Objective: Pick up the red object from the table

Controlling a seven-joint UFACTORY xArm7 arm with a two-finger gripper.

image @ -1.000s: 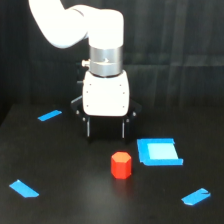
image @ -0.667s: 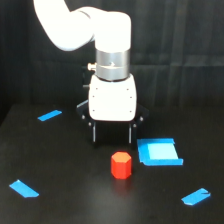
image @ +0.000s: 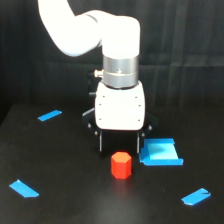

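- The exterior view is showing the white arm (image: 95,35) reaching down from the upper left, with its silver wrist ring sitting above a white boxy gripper housing.
- The gripper (image: 119,142) is hanging just above the table (image: 70,200), its two dark fingers (image: 100,141) pointing straight down and standing well apart, so the pincer is spread wide and gripping nothing.
- The red object (image: 121,165) is standing upright on the table, just on the near side of the fingers and roughly centred under the gap between them; its top is sitting at about the level of the fingertips, and whether the fingers are already flanking it or are just behind it cannot be told from this angle.
- The blue square piece (image: 161,152) is lying flat just to the right of the red object, close to the right-hand finger, apart from the red block by a narrow dark gap.
- A blue strip (image: 50,115) is lying at the far left of the table, well away from the gripper.
- Another blue strip (image: 24,188) is lying at the near left, tilted on the black surface.
- A third blue strip (image: 196,197) is lying at the near right, also tilted, well apart from the red object.
- A dark curtain-like backdrop (image: 190,60) is hanging behind the table.
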